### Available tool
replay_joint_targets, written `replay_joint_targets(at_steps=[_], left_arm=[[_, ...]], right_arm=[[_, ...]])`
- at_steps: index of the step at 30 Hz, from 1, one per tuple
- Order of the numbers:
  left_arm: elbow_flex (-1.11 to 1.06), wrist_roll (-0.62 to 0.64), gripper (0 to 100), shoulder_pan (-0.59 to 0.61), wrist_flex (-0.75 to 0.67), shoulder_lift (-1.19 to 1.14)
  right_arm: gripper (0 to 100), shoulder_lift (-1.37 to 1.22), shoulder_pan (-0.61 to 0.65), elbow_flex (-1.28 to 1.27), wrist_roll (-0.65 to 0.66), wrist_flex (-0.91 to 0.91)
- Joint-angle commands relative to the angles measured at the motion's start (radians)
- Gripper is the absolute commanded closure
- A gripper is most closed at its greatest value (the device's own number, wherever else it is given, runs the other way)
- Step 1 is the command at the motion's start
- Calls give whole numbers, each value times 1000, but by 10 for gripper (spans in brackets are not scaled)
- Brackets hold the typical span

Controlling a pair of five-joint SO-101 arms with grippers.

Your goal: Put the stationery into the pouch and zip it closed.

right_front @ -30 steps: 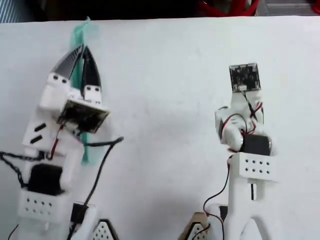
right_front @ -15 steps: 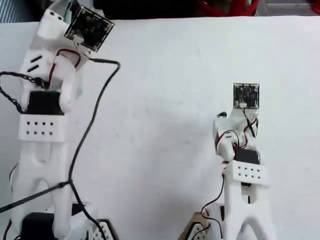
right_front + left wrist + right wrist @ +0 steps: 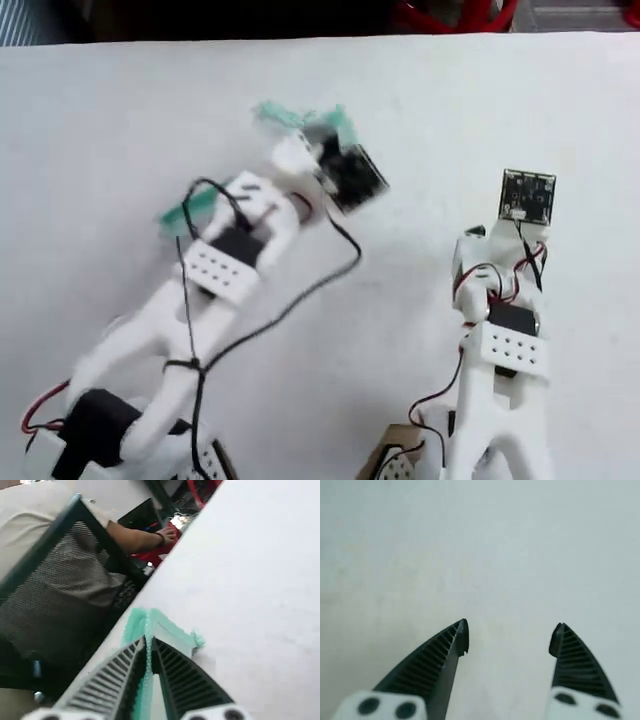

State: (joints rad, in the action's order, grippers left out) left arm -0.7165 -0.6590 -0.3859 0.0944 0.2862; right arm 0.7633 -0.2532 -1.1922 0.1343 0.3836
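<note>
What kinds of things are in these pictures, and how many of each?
Claws: 2, the left claw shut on the teal item, the right claw open.
Teal item: 1
Total: 3

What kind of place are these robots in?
Probably a workshop or lab: two white plastic robot arms with bare wires at a plain white table, and a black mesh chair beyond its edge.

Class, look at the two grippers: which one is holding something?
The left gripper: it is shut on the green pouch, while the right gripper stands open above the table, gripping nothing.
</note>
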Motion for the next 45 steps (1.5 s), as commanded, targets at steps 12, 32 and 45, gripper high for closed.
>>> replay_joint_targets(at_steps=[12,32,45], left_arm=[[-166,282,841,-183,2,53],[138,282,821,-177,921,552],[112,163,977,685,1082,265]], right_arm=[[744,18,-104,9,-114,-45],[745,16,-108,11,-117,-45],[745,16,-99,6,-115,-41]])
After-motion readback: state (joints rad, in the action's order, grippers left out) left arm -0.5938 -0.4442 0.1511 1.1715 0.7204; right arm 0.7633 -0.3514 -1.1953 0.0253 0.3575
